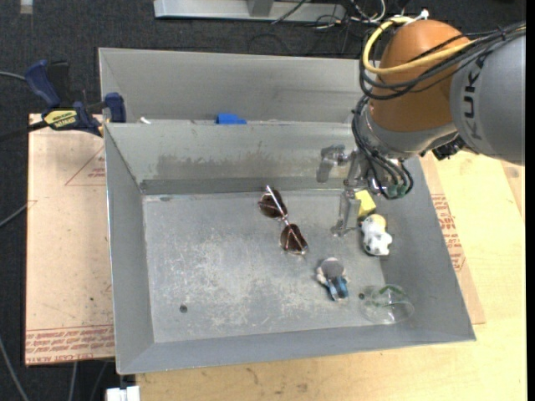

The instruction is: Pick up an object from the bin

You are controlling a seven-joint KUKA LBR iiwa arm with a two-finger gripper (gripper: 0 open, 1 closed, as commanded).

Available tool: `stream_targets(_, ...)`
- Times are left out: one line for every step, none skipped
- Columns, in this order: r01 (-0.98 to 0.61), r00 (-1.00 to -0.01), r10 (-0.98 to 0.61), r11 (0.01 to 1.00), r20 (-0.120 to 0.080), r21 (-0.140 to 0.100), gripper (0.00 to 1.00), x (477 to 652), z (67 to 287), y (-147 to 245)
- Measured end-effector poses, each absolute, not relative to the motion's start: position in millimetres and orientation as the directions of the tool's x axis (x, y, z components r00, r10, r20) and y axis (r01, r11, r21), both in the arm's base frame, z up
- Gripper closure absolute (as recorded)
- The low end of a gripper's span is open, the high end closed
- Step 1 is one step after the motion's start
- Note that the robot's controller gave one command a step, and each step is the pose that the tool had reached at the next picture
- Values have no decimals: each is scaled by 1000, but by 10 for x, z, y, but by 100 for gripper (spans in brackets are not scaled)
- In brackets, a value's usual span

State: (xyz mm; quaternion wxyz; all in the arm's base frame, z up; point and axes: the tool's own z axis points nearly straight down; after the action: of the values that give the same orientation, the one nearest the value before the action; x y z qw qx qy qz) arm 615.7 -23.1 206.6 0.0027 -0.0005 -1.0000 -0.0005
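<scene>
Two things flank my hand (332,203), spread and empty: sunglasses (282,220) and a white toy (375,234). Nothing gripped yet; next I must centre over one and lower.

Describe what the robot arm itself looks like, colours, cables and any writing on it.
The arm is a thick, rounded grey tube with dark block lettering on its side. Its wrist wears a smooth orange dome, looped by yellow and black cables. It ends in a slim, silvery metal pincer.
</scene>
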Motion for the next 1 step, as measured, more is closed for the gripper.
stream_targets(0, -1000, 0, 1000, -2, 1, 0, 6168, 2117, -231)
